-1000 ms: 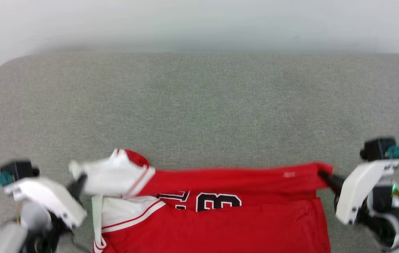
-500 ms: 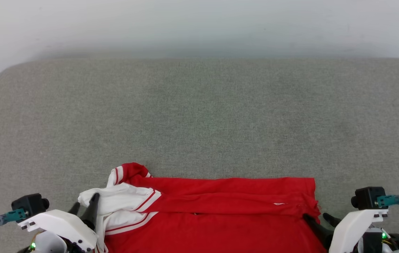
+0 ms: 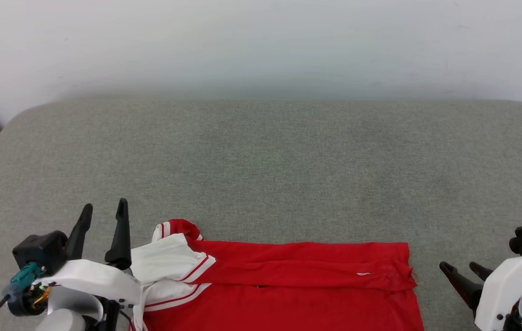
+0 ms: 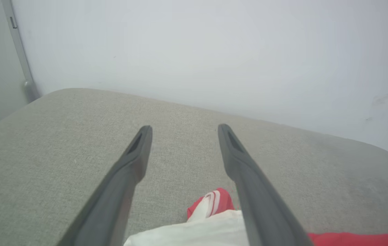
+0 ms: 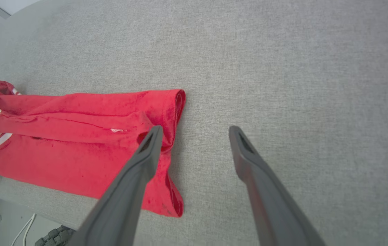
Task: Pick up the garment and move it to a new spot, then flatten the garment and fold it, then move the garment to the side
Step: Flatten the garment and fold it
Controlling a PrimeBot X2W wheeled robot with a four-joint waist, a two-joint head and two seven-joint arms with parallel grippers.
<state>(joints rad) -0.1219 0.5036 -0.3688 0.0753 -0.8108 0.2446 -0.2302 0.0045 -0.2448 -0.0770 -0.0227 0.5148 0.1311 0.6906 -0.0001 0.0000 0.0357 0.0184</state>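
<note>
Both wide and empty, left pincer (image 3: 105,204) and right pincer (image 3: 458,265) flank garment (image 3: 288,280) on grey cushion (image 3: 261,161).

garment (image 3: 288,285) | red jersey, white lining and striped trim | folded flat | near edge of grey cushion (image 3: 261,174)

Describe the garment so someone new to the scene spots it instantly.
Start at the grey cushion below the pale wall. At its near edge, between the left gripper and right gripper, lies the garment. Bright red against the grey, it shows white lining and red-striped trim at its left end.
</note>
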